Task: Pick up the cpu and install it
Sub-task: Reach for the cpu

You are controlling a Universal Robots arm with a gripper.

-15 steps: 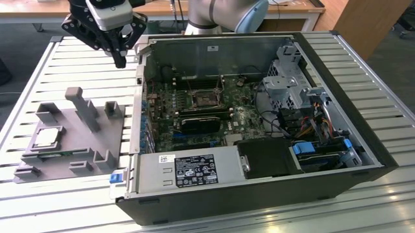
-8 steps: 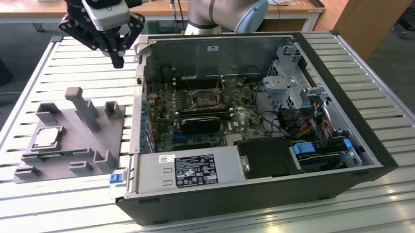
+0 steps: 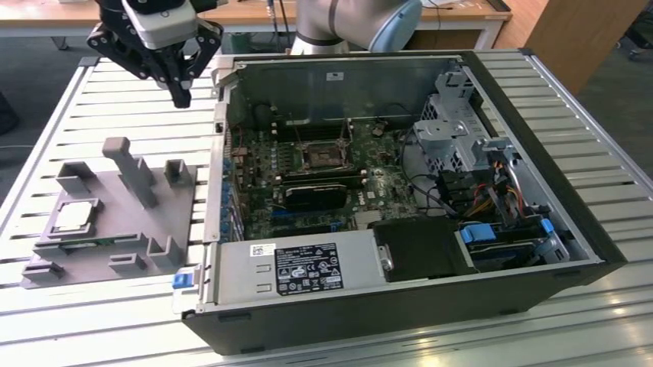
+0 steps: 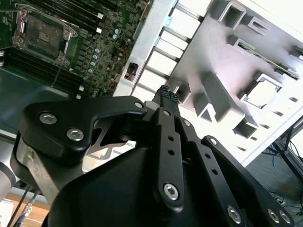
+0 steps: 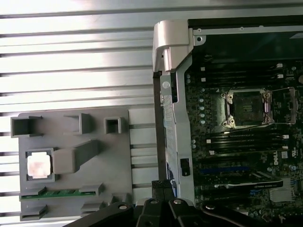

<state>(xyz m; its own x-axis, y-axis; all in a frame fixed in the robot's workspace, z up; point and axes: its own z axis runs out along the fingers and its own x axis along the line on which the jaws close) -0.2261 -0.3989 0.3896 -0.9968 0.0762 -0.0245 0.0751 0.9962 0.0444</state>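
Gripper (image 3: 182,98) pointed down above table slats (image 3: 133,115), clenched, empty | one cpu (image 3: 73,217) lay on grey fixture (image 3: 118,229) | one socket (image 3: 324,155)

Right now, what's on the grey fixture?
The cpu lies flat in a square pocket of the fixture; a green strip sits in a slot nearby. Beneath the cpu is hidden.

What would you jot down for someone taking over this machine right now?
Claw: shut, holding nothing, raised above the slatted table between the grey fixture and the open computer case.
Cpu: lying flat in its pocket on the fixture, apart from the claw.
Socket on the motherboard: looks empty.
Done: nothing yet.
Left: both the pickup and the install.
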